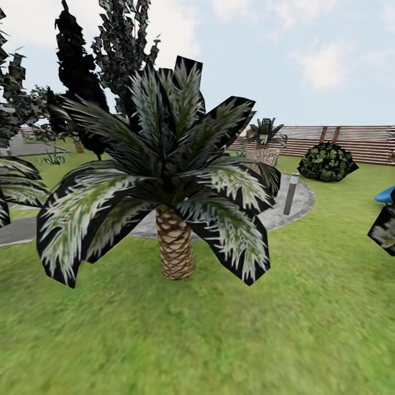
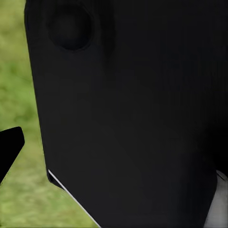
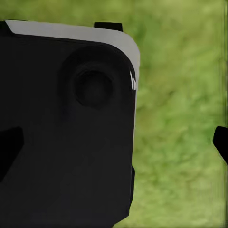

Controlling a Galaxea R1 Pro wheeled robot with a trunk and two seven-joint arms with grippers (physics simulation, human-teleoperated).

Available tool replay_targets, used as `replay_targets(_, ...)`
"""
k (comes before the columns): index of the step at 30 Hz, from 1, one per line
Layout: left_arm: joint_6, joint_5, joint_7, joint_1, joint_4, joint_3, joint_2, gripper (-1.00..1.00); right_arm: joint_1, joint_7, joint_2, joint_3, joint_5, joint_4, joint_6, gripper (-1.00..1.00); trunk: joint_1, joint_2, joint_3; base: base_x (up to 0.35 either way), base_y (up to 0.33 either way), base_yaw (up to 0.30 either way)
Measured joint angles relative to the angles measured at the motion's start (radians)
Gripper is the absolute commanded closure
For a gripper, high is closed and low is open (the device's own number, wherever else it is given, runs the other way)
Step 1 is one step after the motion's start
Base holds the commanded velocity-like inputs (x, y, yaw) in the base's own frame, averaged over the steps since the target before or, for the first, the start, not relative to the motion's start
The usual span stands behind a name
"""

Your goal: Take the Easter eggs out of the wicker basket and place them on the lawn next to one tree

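The robot is rolling across the lawn right now, and the head camera is looking straight at a short palm with a scaly trunk and drooping fronds. That could serve as the tree the task wants. Behind it a grey paved ring is curving round, with a slim bollard standing on it, and further back a slatted wooden fence is closing off the garden. A round dark bush is sitting on the grass before the fence, and dark conifers are rising at the back.

No eggs and no wicker basket are turning up in these views, so I cannot say where they are lying. By my reading this is the searching and driving step: nothing is being picked or placed yet.

Both wrist cameras are looking down at grass past black housing. In the left wrist view a dark fingertip is poking in at the edge; in the right wrist view a dark fingertip is edging in likewise. With so little of either showing, I cannot tell whether either set of jaws is released or clenched, or whether anything is in them.

The next move calls for turning the base or head away from this palm to sweep the garden until the basket comes into sight.
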Motion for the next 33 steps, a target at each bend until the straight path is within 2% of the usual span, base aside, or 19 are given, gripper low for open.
replay_targets(1, 0.0, 0.0, 0.0, 0.0, 0.0, 0.0, 0.0, -1.0, 0.0, 0.0, 0.0, 0.0, 0.005, 0.0, 0.0, -1.0, 0.0, 0.0, 0.0, 0.266, -0.241, -0.294)
replay_targets(2, 0.0, 0.0, 0.0, 0.0, 0.0, 0.0, 0.0, -1.0, 0.0, 0.0, 0.0, 0.0, 0.042, 0.0, 0.0, -1.0, 0.0, 0.0, 0.0, 0.266, -0.24, -0.298)
replay_targets(4, 0.0, -0.001, 0.0, 0.0, 0.0, 0.0, 0.0, -1.0, -0.001, 0.0, 0.0, 0.001, 0.051, 0.0, 0.0, -1.0, 0.0, 0.0, 0.0, 0.265, -0.241, -0.299)
replay_targets(22, 0.0, -0.001, 0.0, 0.0, 0.0, 0.0, -0.001, -1.0, -0.001, 0.0, 0.0, -0.001, 0.052, 0.0, 0.001, -1.0, 0.0, 0.0, 0.0, 0.265, -0.241, -0.292)
replay_targets(33, 0.0, -0.001, 0.0, -0.001, 0.0, 0.0, -0.002, -1.0, -0.001, 0.0, 0.002, -0.001, 0.052, 0.004, 0.001, -1.0, 0.0, 0.0, 0.0, 0.265, -0.241, -0.018)
